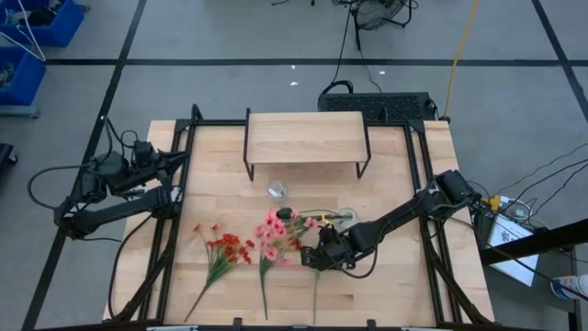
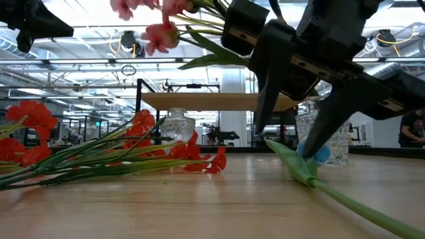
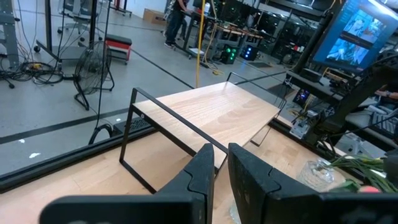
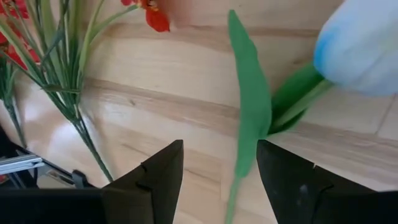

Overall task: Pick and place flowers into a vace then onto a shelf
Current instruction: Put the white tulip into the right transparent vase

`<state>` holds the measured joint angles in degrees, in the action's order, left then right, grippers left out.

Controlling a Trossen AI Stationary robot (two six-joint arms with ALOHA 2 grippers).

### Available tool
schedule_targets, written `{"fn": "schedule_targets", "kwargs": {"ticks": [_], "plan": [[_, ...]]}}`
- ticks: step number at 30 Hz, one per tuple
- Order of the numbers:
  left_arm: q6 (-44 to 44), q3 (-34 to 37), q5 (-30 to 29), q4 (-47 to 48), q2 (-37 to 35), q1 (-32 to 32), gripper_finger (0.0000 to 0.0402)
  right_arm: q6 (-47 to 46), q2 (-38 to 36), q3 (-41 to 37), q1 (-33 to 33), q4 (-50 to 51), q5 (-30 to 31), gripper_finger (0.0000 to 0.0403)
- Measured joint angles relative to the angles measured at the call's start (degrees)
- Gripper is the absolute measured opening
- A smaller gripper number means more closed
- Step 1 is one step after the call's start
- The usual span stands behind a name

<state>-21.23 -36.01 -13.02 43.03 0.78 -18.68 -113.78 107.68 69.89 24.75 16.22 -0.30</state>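
Note:
A tulip with a pale bud (image 4: 360,50) and a green stem (image 4: 245,124) lies flat on the table, near the front at its middle (image 1: 315,292). My right gripper (image 4: 221,149) slants down over it, open, one finger on either side of the stem and a leaf; its fingertips (image 2: 262,119) hang just above the wood. Sprays of red flowers (image 1: 230,250) and pink flowers (image 1: 273,232) lie to its left. A glass vase (image 1: 277,190) stands before the shelf (image 1: 305,138). My left gripper (image 3: 221,165) waits shut at the table's left, pointing at the shelf.
A second glass vessel (image 1: 347,217) stands just beyond my right gripper, toward the far side (image 2: 335,143). The pink spray's stems (image 4: 74,93) run close by the right gripper's left finger. Black frame rails (image 1: 175,230) border the table's left and right sides.

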Motion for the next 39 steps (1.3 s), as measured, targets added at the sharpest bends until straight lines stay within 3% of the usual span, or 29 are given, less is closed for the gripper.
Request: {"fn": "schedule_targets", "kwargs": {"ticks": [23, 29, 36, 39], "plan": [[0.0, 0.0, 0.0, 0.0, 0.0, 0.0, 0.0051, 1.0, 3.1, 0.0, -0.4, -0.1, -3.8, 0.0185], [0.0, 0.0, 0.0, 0.0, 0.0, 0.0, 0.0051, 1.4, 3.8, 0.2, -0.5, 1.1, -5.7, 0.0136], [0.0, 0.0, 0.0, 0.0, 0.0, 0.0, 0.0051, 4.3, 3.8, 0.1, -0.3, 2.7, -5.7, 0.0018], [0.0, 0.0, 0.0, 0.0, 0.0, 0.0, 0.0051, 5.2, 3.8, 0.1, 0.1, 3.4, -5.3, 0.0012]]}}
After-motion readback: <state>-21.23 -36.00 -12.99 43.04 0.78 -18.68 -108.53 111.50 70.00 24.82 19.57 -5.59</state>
